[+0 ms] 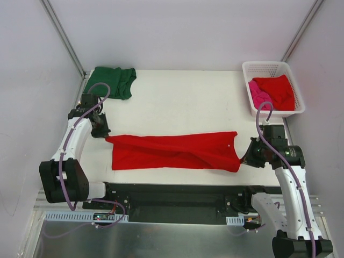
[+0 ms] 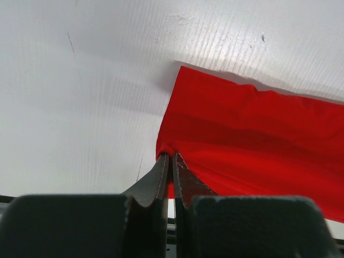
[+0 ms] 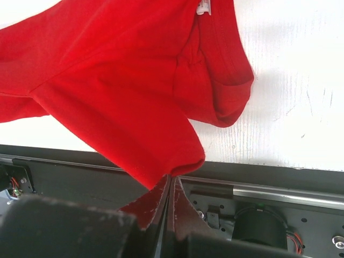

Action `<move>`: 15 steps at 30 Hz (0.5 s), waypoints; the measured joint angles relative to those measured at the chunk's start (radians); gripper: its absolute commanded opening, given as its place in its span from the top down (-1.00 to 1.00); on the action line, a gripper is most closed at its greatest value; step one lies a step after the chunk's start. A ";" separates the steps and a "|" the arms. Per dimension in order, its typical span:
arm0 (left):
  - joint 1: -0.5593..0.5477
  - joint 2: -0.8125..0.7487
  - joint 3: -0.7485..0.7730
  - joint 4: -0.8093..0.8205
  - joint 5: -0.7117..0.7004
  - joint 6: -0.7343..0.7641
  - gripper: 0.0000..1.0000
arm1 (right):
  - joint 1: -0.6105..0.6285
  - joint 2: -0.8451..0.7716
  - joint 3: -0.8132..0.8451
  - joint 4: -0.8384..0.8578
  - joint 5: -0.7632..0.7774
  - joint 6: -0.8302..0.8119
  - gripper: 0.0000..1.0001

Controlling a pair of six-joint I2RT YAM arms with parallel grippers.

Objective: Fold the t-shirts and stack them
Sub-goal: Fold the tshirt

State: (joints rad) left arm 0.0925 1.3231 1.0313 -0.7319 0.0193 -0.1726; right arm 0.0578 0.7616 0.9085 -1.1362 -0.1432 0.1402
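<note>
A bright red t-shirt (image 1: pixel 172 152) lies stretched in a long band across the near part of the white table (image 1: pixel 177 102). My left gripper (image 1: pixel 106 135) is shut on its left end, the cloth (image 2: pixel 252 145) bunched at the fingertips (image 2: pixel 171 159). My right gripper (image 1: pixel 243 159) is shut on the shirt's right end; in the right wrist view a sleeve hem (image 3: pixel 166 166) is pinched between the tips (image 3: pixel 170 179), lifted over the table's front edge. A dark green t-shirt (image 1: pixel 111 81) lies folded at the far left. Another red t-shirt (image 1: pixel 278 89) and a pink one (image 1: pixel 257 93) fill the basket.
The white lattice basket (image 1: pixel 269 68) stands at the far right corner. A black rail (image 1: pixel 177 194) with motors runs along the table's near edge, under the right gripper. Grey side walls close in on both sides.
</note>
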 measured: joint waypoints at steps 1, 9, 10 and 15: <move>0.000 0.000 0.000 -0.002 0.003 0.001 1.00 | 0.000 -0.002 0.000 -0.001 0.000 0.000 0.99; -0.002 -0.010 -0.004 -0.014 0.034 0.003 1.00 | 0.000 -0.006 0.000 -0.006 0.009 -0.002 0.98; -0.002 -0.016 -0.010 -0.015 0.036 0.003 1.00 | 0.000 -0.005 0.000 -0.006 0.012 -0.002 0.99; -0.002 -0.056 -0.028 -0.036 0.043 0.002 1.00 | 0.000 0.010 0.000 -0.005 0.016 -0.002 0.98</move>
State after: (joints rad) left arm 0.0906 1.2675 1.0031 -0.7681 0.0620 -0.1703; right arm 0.0578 0.7719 0.9085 -1.1416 -0.1268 0.1383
